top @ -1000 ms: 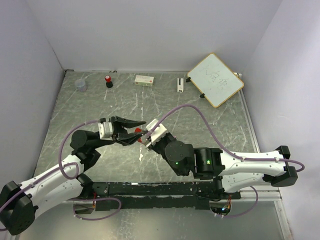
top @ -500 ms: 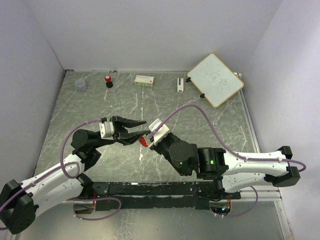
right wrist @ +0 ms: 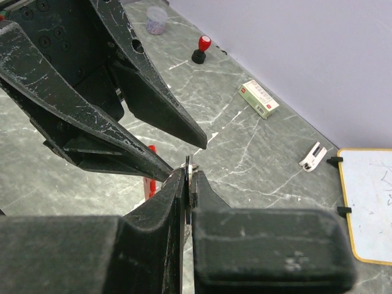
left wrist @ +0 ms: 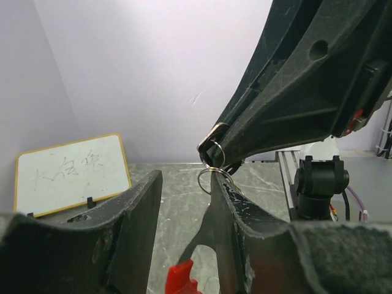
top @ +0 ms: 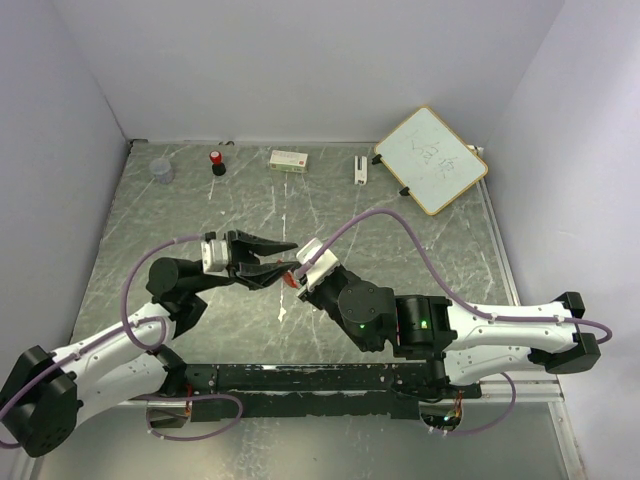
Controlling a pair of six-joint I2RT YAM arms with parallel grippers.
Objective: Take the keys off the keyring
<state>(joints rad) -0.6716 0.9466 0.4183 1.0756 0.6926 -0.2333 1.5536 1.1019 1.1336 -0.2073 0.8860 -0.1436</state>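
Note:
My right gripper (right wrist: 190, 173) is shut on the thin silver keys (right wrist: 189, 164), which I see edge-on between its pads. It holds them above the table, at centre in the top view (top: 298, 276). Silver keyring loops (left wrist: 211, 177) hang below the right gripper's tip (left wrist: 210, 139). A red tag (left wrist: 181, 278) dangles beneath them. My left gripper (left wrist: 184, 184) is open. Its right finger (left wrist: 228, 226) touches the ring; I cannot tell whether its tip goes through. Its two fingers (right wrist: 162, 113) flank the keys in the right wrist view.
Along the back wall stand a clear cup (top: 161, 171), a red-capped black bottle (top: 216, 161), a small box (top: 288, 158) and a white clip (top: 360, 168). A framed whiteboard (top: 431, 159) lies at the back right. Purple cables loop over both arms.
My right gripper has shifted slightly right with the keys. My left gripper has edged right, so its finger now meets the ring.

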